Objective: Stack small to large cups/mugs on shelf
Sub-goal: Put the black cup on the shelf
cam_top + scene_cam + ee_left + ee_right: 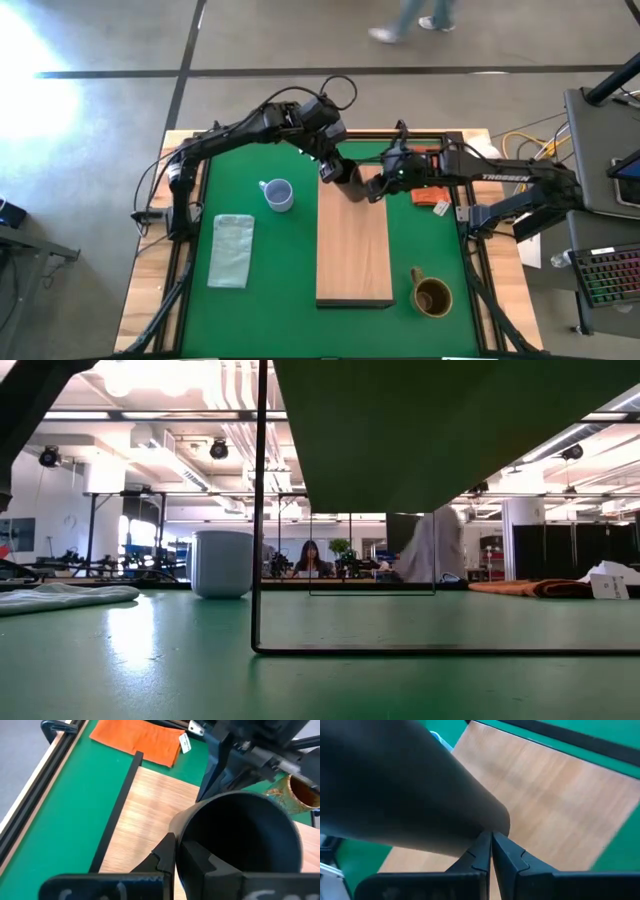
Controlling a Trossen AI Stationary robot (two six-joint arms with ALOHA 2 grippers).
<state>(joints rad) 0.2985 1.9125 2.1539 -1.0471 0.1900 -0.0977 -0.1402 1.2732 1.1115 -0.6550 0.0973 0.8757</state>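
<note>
Both arms meet over the far end of the shelf (353,245), a flat light-wood board raised lengthwise on thin wire legs above the green table (280,260). The black tumbler (349,181) sits between the two grippers at that far end, tilted. Left gripper (331,168) is clamped on the tumbler rim, one finger inside the cup and one outside, seen clearly in the left wrist view, where the tumbler (240,835) is open toward the camera and the finger (165,855) presses its wall. Right gripper (378,185) is at the tumbler's other side; in the right wrist view its fingers (487,851) are together, tips right against the tumbler's dark wall (410,795), nothing between them.

Blue-white mug (278,194) stands upright on the table left of the shelf, apart from it. Brown mug (432,295) stands on the table beside the shelf's near right corner. Pale green cloth (231,250) lies flat near the left side. Orange cloth (428,190) lies under the right arm at the far right.
</note>
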